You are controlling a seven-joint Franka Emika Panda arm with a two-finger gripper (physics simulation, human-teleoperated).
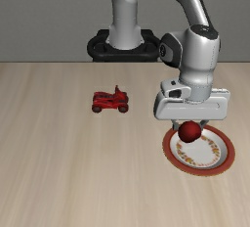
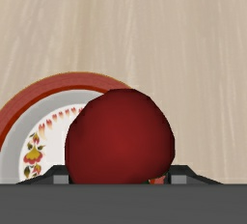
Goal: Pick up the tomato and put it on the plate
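The red tomato (image 1: 190, 132) hangs between my gripper's (image 1: 189, 126) fingers, a little above the plate (image 1: 226, 154). The plate is white with a red-brown rim and a flower pattern, and lies on the wooden table at the exterior view's right. In the wrist view the tomato (image 2: 121, 136) is round, dark red and very close, with a finger on each side of it. Behind it the plate (image 2: 41, 100) shows its rim and patterned inner ring; the tomato covers much of the plate. The gripper (image 2: 121, 182) is shut on the tomato.
A small red toy vehicle (image 1: 110, 101) stands on the table toward the exterior view's left of the gripper, well apart from the plate. The robot's black base (image 1: 125, 47) sits at the table's far edge. Bare wood lies around the plate.
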